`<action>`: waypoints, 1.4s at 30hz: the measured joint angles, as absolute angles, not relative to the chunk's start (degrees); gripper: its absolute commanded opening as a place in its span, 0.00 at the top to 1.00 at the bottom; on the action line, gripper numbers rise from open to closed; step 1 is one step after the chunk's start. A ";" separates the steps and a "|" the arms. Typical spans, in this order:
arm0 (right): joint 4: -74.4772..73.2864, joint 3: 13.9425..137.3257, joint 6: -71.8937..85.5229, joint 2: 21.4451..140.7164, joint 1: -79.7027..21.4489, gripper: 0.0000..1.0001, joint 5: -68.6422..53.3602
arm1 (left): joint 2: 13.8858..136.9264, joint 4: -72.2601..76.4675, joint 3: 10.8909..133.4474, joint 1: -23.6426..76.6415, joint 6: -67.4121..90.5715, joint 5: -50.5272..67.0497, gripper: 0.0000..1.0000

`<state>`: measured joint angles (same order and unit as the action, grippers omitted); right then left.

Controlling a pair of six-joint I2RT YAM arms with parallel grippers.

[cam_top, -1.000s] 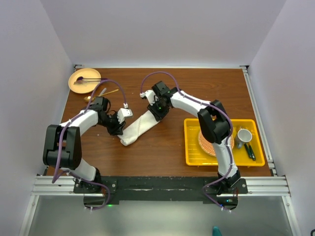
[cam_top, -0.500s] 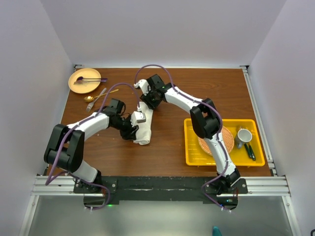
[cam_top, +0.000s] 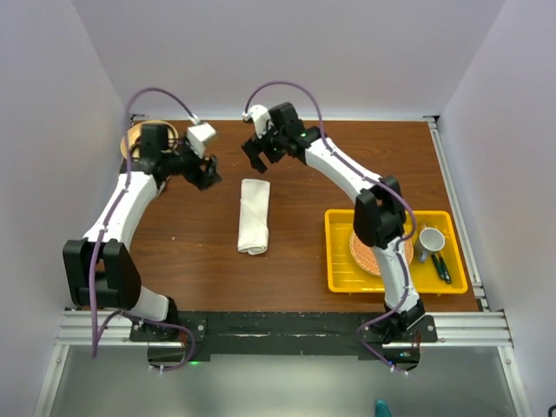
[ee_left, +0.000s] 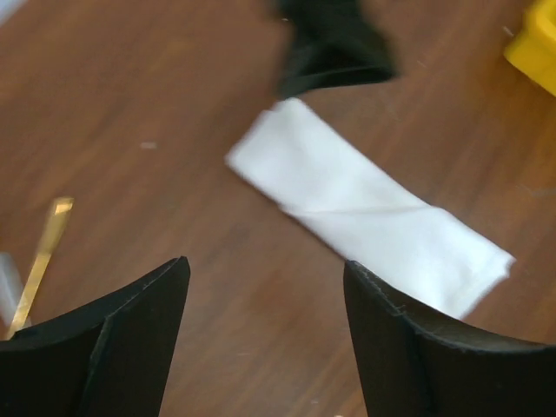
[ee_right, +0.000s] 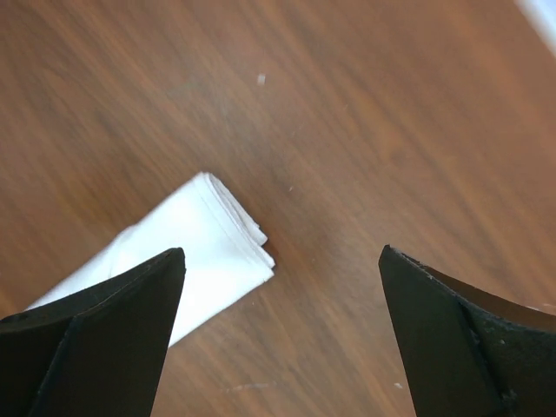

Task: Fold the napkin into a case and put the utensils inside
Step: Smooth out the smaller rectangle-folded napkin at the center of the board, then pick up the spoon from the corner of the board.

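Observation:
The napkin (cam_top: 254, 215) lies flat on the table as a narrow folded case, long axis running near to far. It also shows in the left wrist view as the napkin (ee_left: 365, 208) and in the right wrist view by its layered end (ee_right: 204, 248). My left gripper (cam_top: 205, 174) hovers open to the far left of it, nothing between its jaws (ee_left: 265, 265). My right gripper (cam_top: 257, 158) hangs open just beyond the napkin's far end, also empty (ee_right: 282, 252). One gold utensil (ee_left: 42, 261) shows at the left wrist view's edge. In the top view the left arm hides the utensils.
A yellow tray (cam_top: 340, 261) at the right holds a round woven orange mat (cam_top: 369, 256), a grey mug (cam_top: 430, 239) and dark green-handled utensils (cam_top: 441, 267). The tan plate (cam_top: 132, 139) sits at the far left corner, mostly behind the left arm.
Both grippers have opened, let go of the napkin and pulled back toward the far side. The napkin has swung from a slant to lie straight on the table.

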<state>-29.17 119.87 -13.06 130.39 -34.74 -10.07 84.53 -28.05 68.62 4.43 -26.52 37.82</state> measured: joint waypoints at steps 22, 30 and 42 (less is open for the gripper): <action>-39.90 115.96 -9.04 119.48 -25.54 0.02 -23.90 | 127.09 -51.00 110.59 -12.49 -43.40 29.17 0.49; -44.16 115.77 -9.43 120.49 -25.10 0.02 -27.00 | 129.82 -50.19 112.29 -10.35 -53.98 28.73 0.52; -47.27 116.18 -9.69 121.93 -23.27 0.02 -28.10 | 139.06 -48.53 119.48 -8.08 -59.22 29.06 0.54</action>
<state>-47.27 116.18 -9.69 121.93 -23.27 -28.10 139.06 -48.53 119.48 -8.08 -59.22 29.06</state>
